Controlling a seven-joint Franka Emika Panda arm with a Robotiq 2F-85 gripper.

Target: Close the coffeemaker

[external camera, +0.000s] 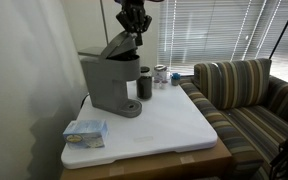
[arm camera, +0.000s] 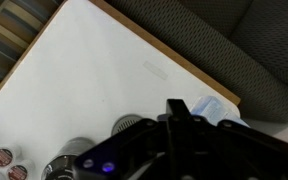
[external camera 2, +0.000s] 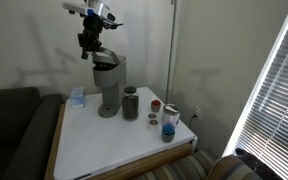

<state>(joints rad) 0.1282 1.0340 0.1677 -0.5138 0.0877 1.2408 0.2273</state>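
The grey coffeemaker point(external camera: 109, 82) stands on the white tabletop in both exterior views, also shown here point(external camera 2: 109, 88). Its hinged lid point(external camera: 119, 46) is tilted up, partly open. My gripper point(external camera: 134, 30) hangs at a slant over the raised lid, fingers together, tips at or just above the lid's top, as an exterior view point(external camera 2: 92, 42) also shows. In the wrist view my gripper point(arm camera: 174, 108) shows as one dark joined finger pair with nothing in it. It hides the coffeemaker below.
A dark jar point(external camera: 144, 86) stands beside the machine. Small jars and pods point(external camera 2: 162, 118) sit further along. A blue-white packet point(external camera: 84, 132) lies near the tabletop's point(external camera: 174, 125) corner. A striped couch point(external camera: 249, 95) and a dark couch point(external camera 2: 14, 125) flank the table.
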